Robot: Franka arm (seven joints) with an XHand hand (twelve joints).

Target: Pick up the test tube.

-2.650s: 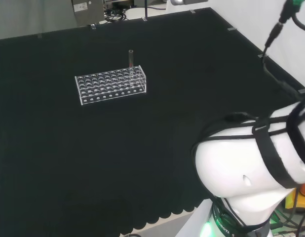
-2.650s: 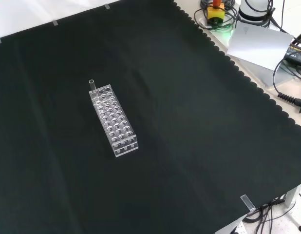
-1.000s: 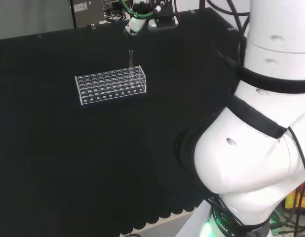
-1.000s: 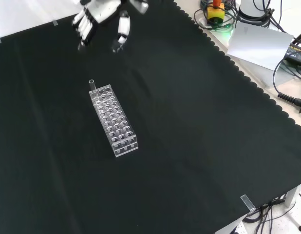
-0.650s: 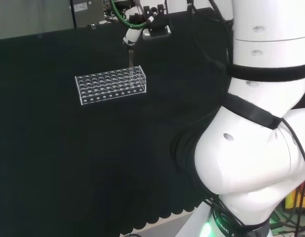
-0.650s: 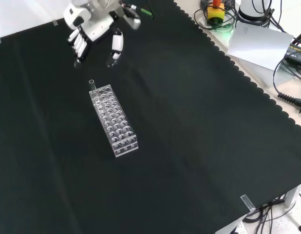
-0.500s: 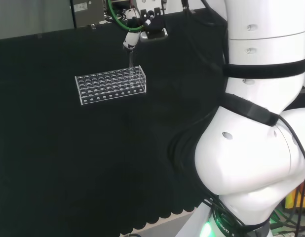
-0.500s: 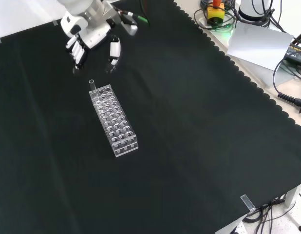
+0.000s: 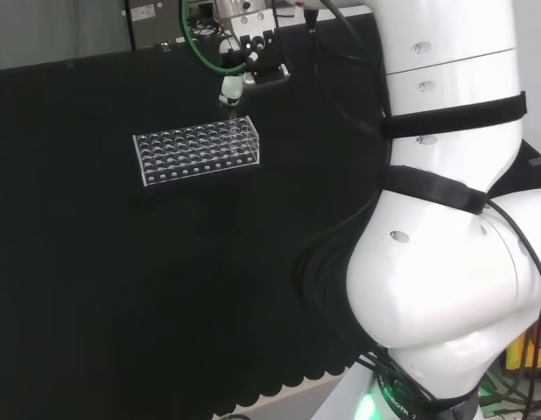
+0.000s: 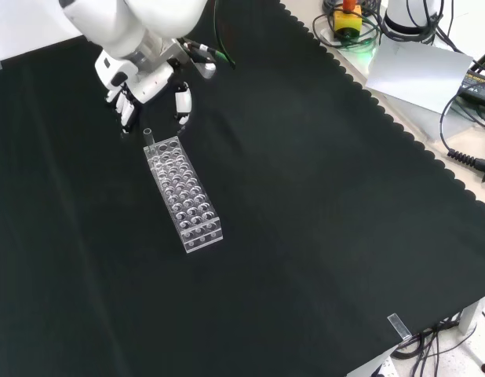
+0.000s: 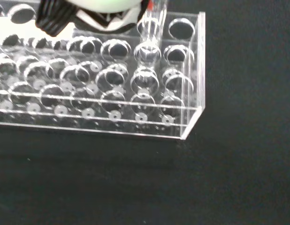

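A clear test tube [image 10: 148, 137] stands upright in the second hole from the end of the clear plastic rack [image 10: 184, 193]. In the front view the black and white hand [image 10: 145, 75] hovers just over that end, open, fingers [image 10: 123, 107] on one side of the tube and the thumb [image 10: 182, 102] on the other, none touching it. From the head view a fingertip [image 9: 229, 88] hangs right above the tube [image 9: 232, 112] at the rack's [image 9: 197, 145] right end. Up close in the wrist view, the tube [image 11: 153, 21] rises from the rack [image 11: 135, 93], with a red mark near its top.
Black cloth [image 10: 321, 236] covers the bench around the rack. Cables, a yellow device [image 10: 346, 20] and a grey sheet [image 10: 419, 71] lie beyond the cloth's scalloped edge in the front view. The arm's white links [image 9: 454, 262] stand at the head view's right.
The hand has come down and moved toward the rack's tube end; fingers and thumb now straddle the tube. Rack and tube have not moved.
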